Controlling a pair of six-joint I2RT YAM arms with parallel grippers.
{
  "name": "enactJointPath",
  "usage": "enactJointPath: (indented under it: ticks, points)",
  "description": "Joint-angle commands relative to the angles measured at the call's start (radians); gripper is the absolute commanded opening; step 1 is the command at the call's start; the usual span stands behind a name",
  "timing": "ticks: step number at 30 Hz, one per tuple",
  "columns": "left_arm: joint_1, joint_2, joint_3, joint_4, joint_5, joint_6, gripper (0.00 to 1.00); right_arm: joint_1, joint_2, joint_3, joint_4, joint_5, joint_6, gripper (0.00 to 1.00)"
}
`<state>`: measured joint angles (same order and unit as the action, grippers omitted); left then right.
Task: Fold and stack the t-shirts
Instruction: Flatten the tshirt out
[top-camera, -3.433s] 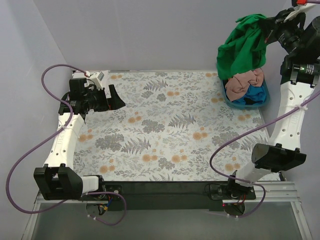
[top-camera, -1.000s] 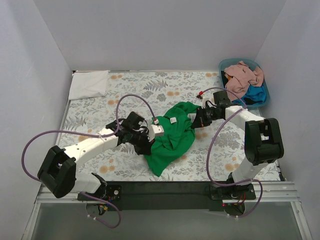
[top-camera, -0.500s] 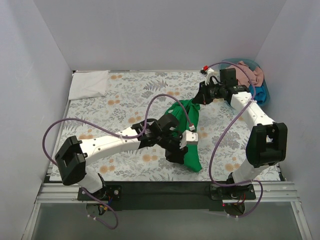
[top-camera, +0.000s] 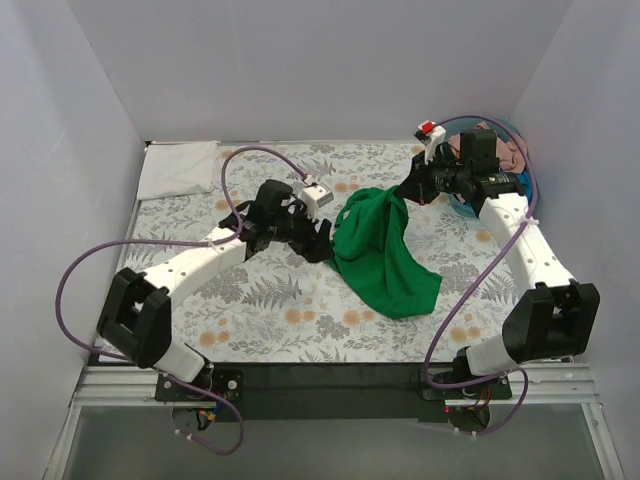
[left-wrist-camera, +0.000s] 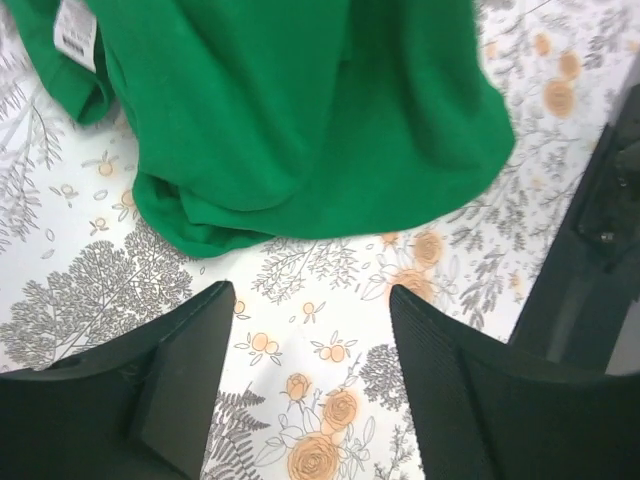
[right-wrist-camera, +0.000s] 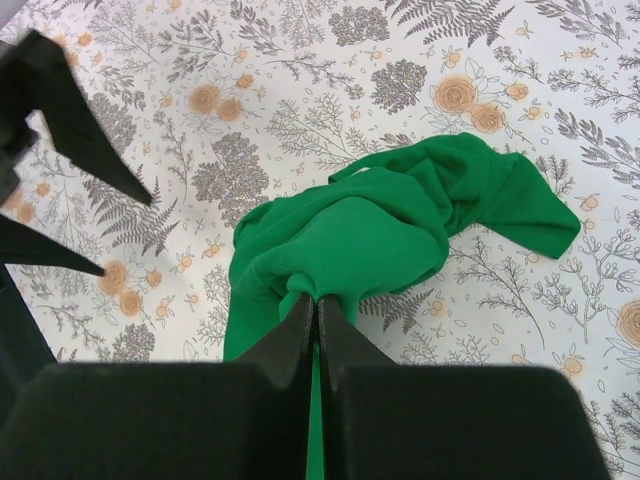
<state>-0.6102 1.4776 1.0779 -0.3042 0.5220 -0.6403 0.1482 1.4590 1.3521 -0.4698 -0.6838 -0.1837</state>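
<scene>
The right gripper (top-camera: 404, 192) is clamped on a bunched fold of the green t-shirt (top-camera: 385, 255), its fingers (right-wrist-camera: 300, 325) pressed together around the cloth, holding that end up over the far right of the table. The left gripper (top-camera: 320, 242) sits just to the left of the shirt's edge with its fingers (left-wrist-camera: 185, 370) spread wide and only the pattern showing between them. The shirt runs lengthwise from the pinched far end toward the near edge, its lower part spread on the floral table covering (top-camera: 250, 310), which plain pale walls (top-camera: 300, 70) enclose.
</scene>
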Motion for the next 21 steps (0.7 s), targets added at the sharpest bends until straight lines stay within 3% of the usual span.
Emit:
enactJointPath:
  ticks: [1,4,5,12,14,17,18,21]
  points:
    - [-0.01,0.098,0.036,0.05,-0.025,-0.041,0.64,-0.002,-0.009,0.015,0.0,-0.017,-0.014,0.01]
    - [-0.01,0.165,0.047,0.118,-0.03,-0.044,0.75,-0.002,-0.014,0.005,0.0,-0.026,-0.005,0.01]
    - [-0.01,0.18,0.044,0.143,-0.03,-0.05,0.93,-0.001,-0.014,0.005,-0.001,-0.04,-0.003,0.01]
    - [-0.011,0.316,0.086,0.281,-0.02,-0.067,0.93,-0.001,-0.037,-0.002,-0.009,-0.109,-0.002,0.01]
    - [-0.013,0.329,0.108,0.293,-0.03,-0.062,0.89,-0.001,-0.046,-0.002,-0.021,-0.134,-0.005,0.01]
    - [-0.01,0.314,0.119,0.298,-0.066,-0.038,0.63,-0.002,-0.055,0.002,-0.033,-0.161,-0.011,0.01]
    - [-0.01,0.302,0.114,0.297,-0.066,-0.027,0.44,-0.001,-0.057,0.008,-0.035,-0.171,-0.011,0.01]
    - [-0.011,0.244,0.085,0.283,-0.054,0.005,0.08,-0.001,-0.061,0.024,-0.038,-0.212,-0.007,0.01]
